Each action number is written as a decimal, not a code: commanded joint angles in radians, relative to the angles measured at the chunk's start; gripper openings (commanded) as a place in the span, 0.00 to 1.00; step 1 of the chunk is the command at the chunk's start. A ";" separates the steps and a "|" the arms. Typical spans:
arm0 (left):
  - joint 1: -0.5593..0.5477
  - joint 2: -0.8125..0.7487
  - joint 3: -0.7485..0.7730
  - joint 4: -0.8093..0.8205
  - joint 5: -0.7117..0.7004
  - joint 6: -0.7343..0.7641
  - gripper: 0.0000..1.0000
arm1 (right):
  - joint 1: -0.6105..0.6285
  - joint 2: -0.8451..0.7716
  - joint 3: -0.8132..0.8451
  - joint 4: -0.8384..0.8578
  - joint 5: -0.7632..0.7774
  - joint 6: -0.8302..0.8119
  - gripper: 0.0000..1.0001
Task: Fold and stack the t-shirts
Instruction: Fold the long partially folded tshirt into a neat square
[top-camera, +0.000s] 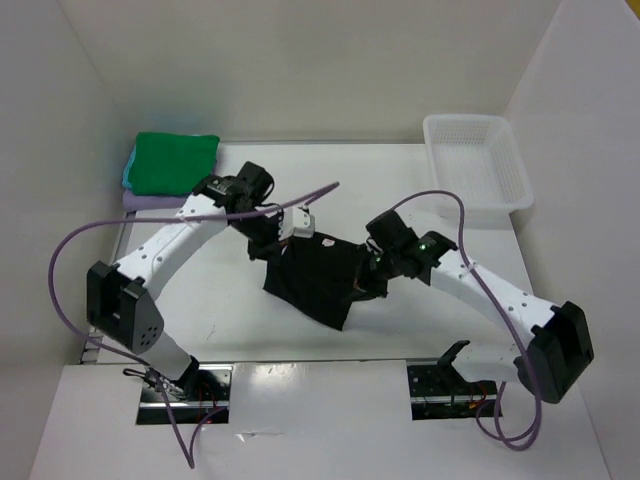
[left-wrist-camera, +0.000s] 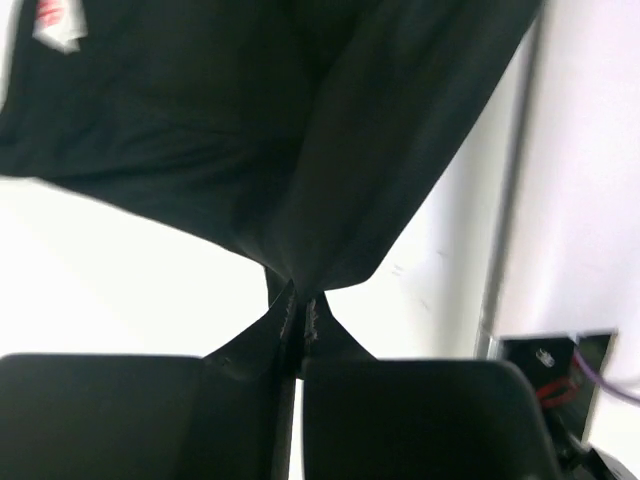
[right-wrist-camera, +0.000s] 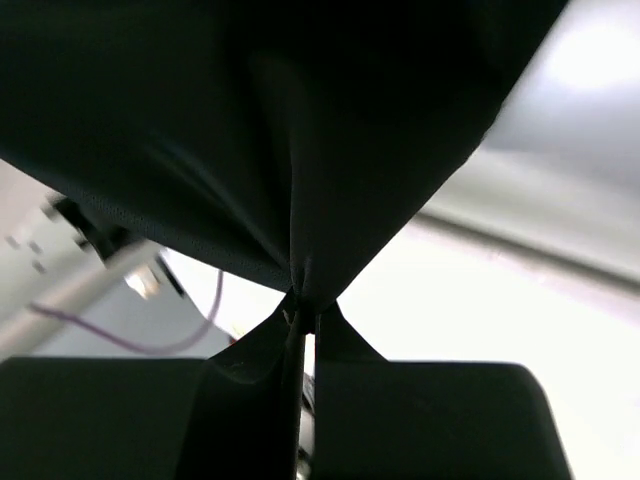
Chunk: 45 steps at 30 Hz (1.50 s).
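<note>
Left gripper (left-wrist-camera: 298, 303): jaws pressed together on a pinch of the black t-shirt (left-wrist-camera: 300, 120), with the cloth fanning out from the tips.
Right gripper (right-wrist-camera: 303, 312): closed tight in the same way on a bunched fold of the same shirt.
Black t-shirt, position: mid-table, slung between the two grippers. Its upper edge runs from one to the other, and its lower part tapers to a corner pointing at the near edge. Whether that corner rests on the table (top-camera: 220, 310) cannot be told.
Tag (top-camera: 303, 222): white, at the shirt's upper edge, about midway between the grippers. The left wrist view shows red print on it.
Green t-shirt (top-camera: 175, 162): folded, on top of a pile at the far left corner, well apart from the black one.
Turquoise t-shirt (top-camera: 128, 172): only a sliver shows at the green one's left side.
Lavender t-shirt (top-camera: 150, 201): lowest in the pile, its near edge showing.
White bin (top-camera: 478, 165): mesh-walled, at the far right corner.
Purple cables (top-camera: 75, 245): one loops wide off each arm.
</note>
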 joint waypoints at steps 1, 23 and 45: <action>0.055 0.119 0.070 0.037 0.058 -0.066 0.00 | -0.127 0.068 0.077 -0.024 -0.075 -0.128 0.00; 0.159 0.710 0.598 0.178 0.034 -0.301 0.22 | -0.541 0.565 0.201 0.177 -0.253 -0.414 0.19; 0.143 0.625 0.546 0.361 0.107 -0.327 0.57 | -0.507 0.399 0.170 0.292 -0.005 -0.356 0.00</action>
